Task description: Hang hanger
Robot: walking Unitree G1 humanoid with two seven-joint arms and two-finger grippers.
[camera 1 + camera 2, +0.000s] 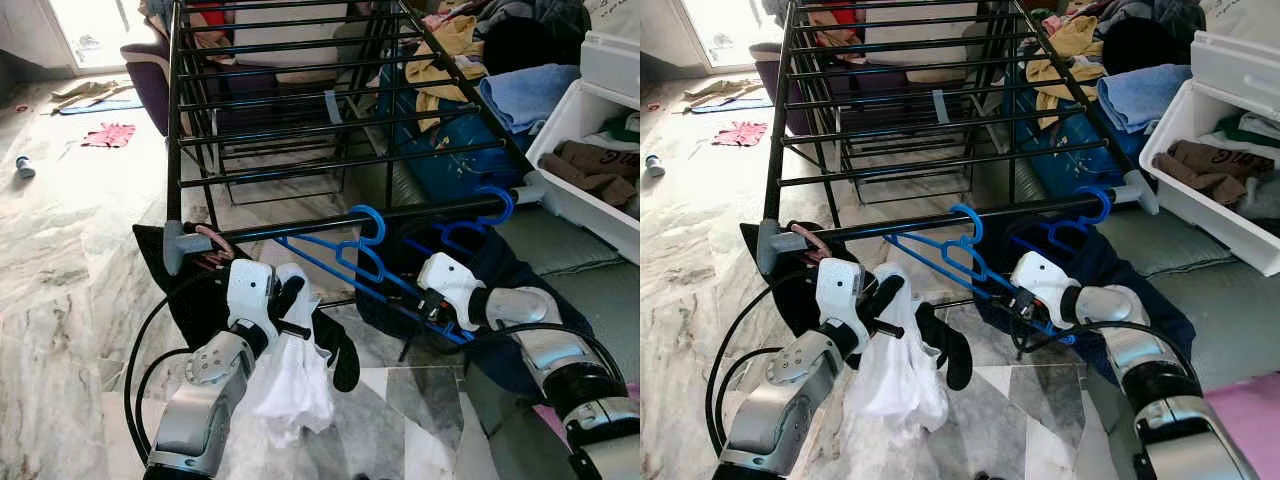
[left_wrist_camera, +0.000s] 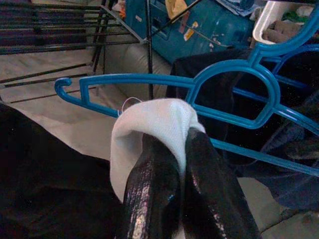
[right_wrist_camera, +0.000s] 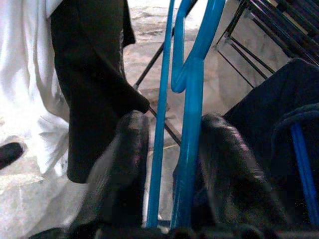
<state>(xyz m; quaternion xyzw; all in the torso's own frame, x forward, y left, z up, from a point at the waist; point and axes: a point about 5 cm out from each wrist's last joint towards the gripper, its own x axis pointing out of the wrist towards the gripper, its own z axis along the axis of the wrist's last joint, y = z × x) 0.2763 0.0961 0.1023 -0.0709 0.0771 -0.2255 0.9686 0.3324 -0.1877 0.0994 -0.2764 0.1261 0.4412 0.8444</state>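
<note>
Nearest, the left gripper (image 1: 298,305) has its jaws closed on a white cloth (image 1: 292,385), while at 3 o'clock the right gripper's (image 1: 432,305) jaws straddle the blue hanger (image 1: 345,262), already hooked on the rack's front rail (image 1: 330,222); releasing seemingly remains.

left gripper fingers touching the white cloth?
Touching. In the left wrist view the two black fingers are closed together, with the white cloth pinched between their tips and folded over them; no gap shows.
</note>
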